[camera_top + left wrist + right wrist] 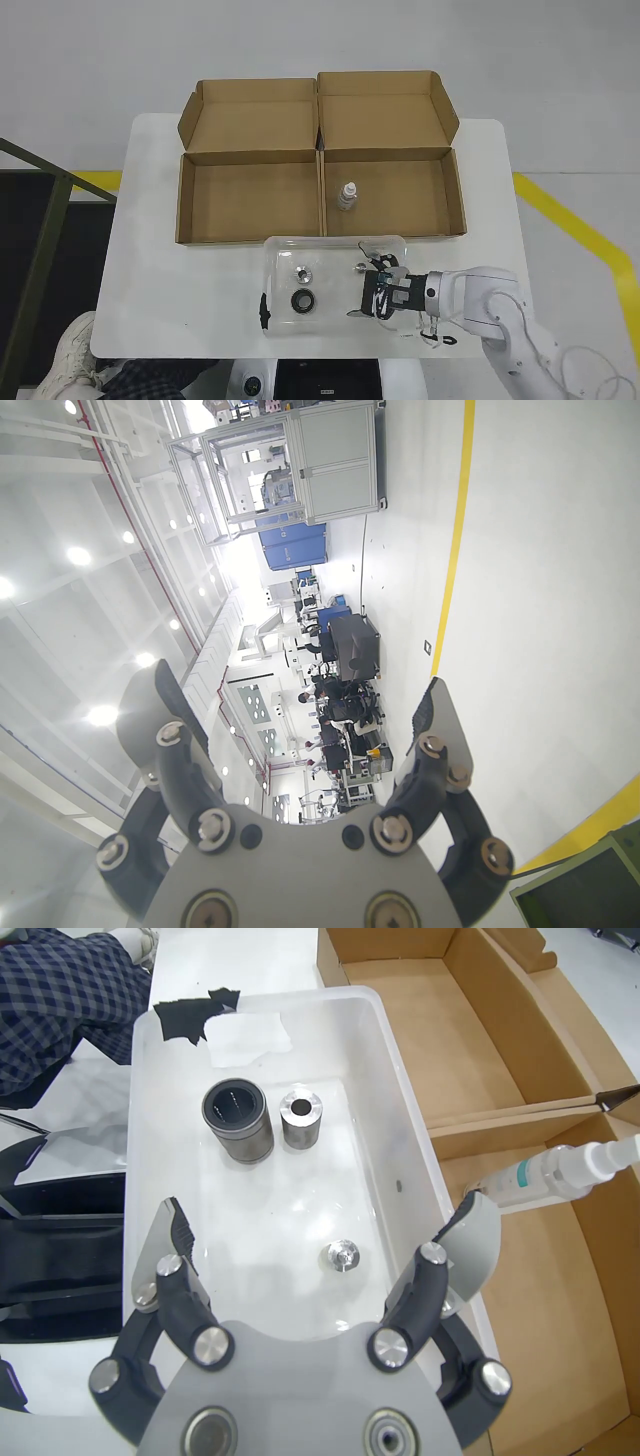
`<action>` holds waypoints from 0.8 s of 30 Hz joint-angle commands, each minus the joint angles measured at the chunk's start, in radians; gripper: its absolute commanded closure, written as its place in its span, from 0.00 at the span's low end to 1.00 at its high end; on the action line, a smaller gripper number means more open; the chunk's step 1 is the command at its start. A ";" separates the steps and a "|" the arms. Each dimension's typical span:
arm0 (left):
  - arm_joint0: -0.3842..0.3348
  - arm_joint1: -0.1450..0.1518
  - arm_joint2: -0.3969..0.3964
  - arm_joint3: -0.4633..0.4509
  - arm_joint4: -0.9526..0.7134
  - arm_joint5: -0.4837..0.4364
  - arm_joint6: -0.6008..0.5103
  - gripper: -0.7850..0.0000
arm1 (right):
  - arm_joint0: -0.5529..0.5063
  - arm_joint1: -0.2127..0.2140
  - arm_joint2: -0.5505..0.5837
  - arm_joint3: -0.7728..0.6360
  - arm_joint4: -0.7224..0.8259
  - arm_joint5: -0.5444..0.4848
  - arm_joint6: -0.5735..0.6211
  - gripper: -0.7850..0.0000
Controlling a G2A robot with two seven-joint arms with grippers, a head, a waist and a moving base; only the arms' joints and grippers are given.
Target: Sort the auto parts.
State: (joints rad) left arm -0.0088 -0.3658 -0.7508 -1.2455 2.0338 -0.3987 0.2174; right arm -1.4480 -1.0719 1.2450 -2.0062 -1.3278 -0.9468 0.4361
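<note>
Right wrist view: right gripper [324, 1205], fingers spread wide, hovers over the clear bin [397, 1083] with a small silver stud [341, 1255] on its floor beneath; best to centre on it, lower straight, then pinch gently.

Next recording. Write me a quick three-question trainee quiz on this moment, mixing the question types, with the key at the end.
1. True or false: the right gripper is shut on a part.
2. How many metal parts lie in the clear bin?
3. Where is the white bottle? A) in the clear bin B) in a cardboard box C) on the bare table

Key
1. False. It is open over the clear bin.
2. Three: a large dark cylinder, a smaller grey cylinder and a small silver piece.
3. B
</note>
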 commanded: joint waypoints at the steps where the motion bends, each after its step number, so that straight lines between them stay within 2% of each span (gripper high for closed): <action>1: 0.000 0.000 0.000 0.000 0.000 0.000 0.000 0.00 | 0.003 0.001 -0.006 0.014 -0.009 0.007 -0.001 0.00; 15: 0.000 0.000 0.000 0.000 0.000 0.000 0.000 0.00 | 0.046 0.007 -0.050 0.074 -0.067 0.026 0.028 0.01; 21: 0.000 0.000 0.000 0.000 0.000 0.000 0.000 0.00 | 0.065 0.009 -0.067 0.096 -0.081 0.037 0.041 0.24; 24: 0.000 0.000 0.000 0.000 0.000 0.000 0.000 0.00 | 0.075 0.009 -0.076 0.111 -0.084 0.041 0.048 0.44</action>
State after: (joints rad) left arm -0.0088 -0.3658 -0.7508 -1.2455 2.0338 -0.3987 0.2174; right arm -1.3769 -1.0625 1.1722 -1.9008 -1.4108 -0.9079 0.4812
